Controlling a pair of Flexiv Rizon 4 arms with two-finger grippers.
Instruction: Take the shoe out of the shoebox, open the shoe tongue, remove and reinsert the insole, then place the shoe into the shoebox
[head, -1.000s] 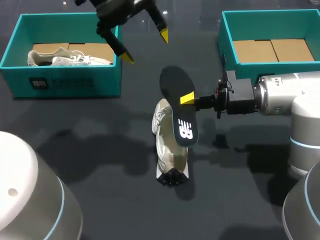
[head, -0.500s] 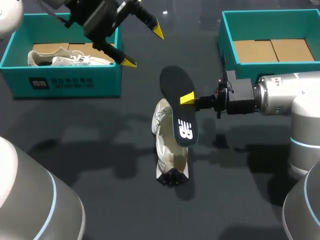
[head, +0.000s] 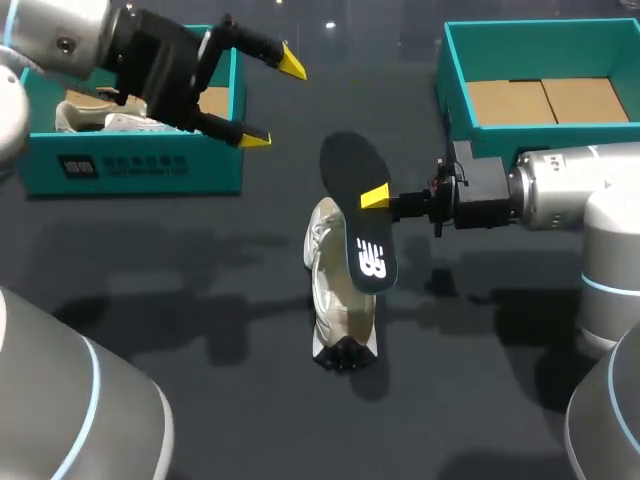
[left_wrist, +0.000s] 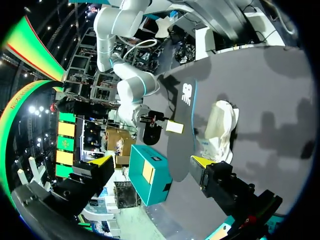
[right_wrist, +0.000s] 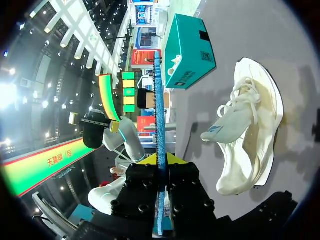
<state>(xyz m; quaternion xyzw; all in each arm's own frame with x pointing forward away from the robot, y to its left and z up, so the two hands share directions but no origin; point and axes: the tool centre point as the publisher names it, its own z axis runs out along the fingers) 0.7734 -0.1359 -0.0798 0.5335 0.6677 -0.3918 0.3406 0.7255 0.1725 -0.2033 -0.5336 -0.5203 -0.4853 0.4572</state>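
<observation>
Your left gripper (head: 272, 102) is hanging wide open, left of and beyond the shoe (head: 335, 300), which is lying on the table (head: 180, 300). Just above the shoe, your right gripper (head: 376, 197) is pinching the insole (head: 352, 175).

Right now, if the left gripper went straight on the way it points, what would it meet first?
Probably the black insole held by the right gripper; depth is unclear, so the left gripper might pass it and reach the right shoebox.

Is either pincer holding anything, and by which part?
The right pincer holds the black insole by its side edge, near the middle. The left pincer is open and empty.
</observation>
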